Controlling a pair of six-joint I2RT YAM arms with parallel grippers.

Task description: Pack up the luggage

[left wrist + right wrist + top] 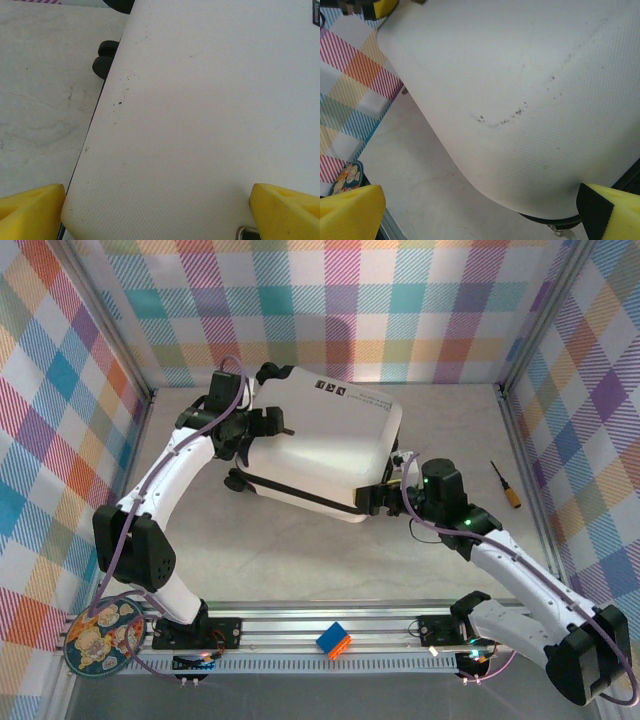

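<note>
The luggage point(320, 445), a white hard-shell suitcase, lies closed and skewed at the middle of the table, with small black printed marks on its lid and black wheels point(105, 57) on its left side. My left gripper point(262, 425) hangs over the case's left part. Its yellow fingers point(30, 210) stand wide apart above the white shell point(200, 110), holding nothing. My right gripper point(385, 490) sits at the case's near right corner. It is open too, and the rounded corner point(530, 125) with its black zipper seam point(555, 220) lies between the yellow fingertips point(350, 212).
A small screwdriver point(505, 485) lies on the table to the right. A coloured cube point(334, 641) rests on the metal rail by the arm bases. A round patterned disc point(102, 638) lies at the near left. Checked walls close in the table.
</note>
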